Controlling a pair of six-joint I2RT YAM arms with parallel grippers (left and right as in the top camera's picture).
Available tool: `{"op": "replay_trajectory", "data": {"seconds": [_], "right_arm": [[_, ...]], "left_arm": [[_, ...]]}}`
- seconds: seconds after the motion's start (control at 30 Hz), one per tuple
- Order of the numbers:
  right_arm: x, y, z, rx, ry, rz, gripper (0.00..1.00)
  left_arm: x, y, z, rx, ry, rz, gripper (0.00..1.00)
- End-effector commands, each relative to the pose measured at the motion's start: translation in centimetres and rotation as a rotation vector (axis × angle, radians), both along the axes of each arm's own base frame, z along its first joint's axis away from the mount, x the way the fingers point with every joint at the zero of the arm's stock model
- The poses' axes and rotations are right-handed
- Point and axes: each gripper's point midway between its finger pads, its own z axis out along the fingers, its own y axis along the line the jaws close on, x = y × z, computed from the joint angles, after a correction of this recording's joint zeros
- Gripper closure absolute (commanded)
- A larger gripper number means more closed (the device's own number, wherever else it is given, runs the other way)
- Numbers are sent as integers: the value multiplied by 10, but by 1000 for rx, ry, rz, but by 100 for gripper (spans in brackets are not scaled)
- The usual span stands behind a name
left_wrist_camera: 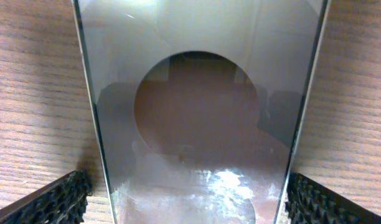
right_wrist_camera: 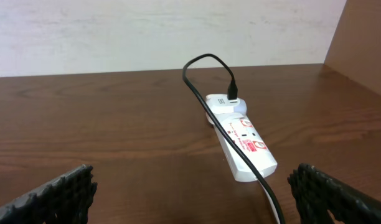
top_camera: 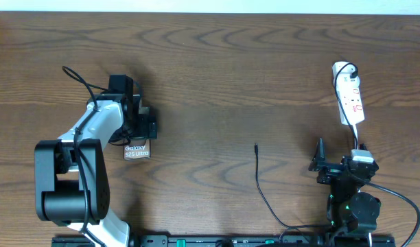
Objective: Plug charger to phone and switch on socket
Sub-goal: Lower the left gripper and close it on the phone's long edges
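The phone, a dark glossy slab with white "Galaxy" lettering, lies flat at the left. In the left wrist view the phone fills the frame, with its large round circle. My left gripper is open and straddles it, one pad beside each long edge. The white socket with red markings lies at the far right. The charger cable lies mid-table, its free tip pointing away from me. Its other end is plugged into the socket's far end. My right gripper is open and empty, short of the socket.
The black cable runs along the socket's top towards my right gripper. A white wall stands behind the table's far edge. Bare wood table lies between the phone and the socket.
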Motion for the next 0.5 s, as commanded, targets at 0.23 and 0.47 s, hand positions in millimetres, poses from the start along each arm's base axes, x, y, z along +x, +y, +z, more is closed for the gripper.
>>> {"op": "replay_trajectory", "data": {"seconds": [0.23,0.47], "right_arm": [[-1,-3,0,12,-4,-18,1],[-1,-3,0,12,-4,-18,1]], "left_arm": [[-14,2,-16,3,32,-1,2],[-15,0,-16,-9,36,-3,2]]}}
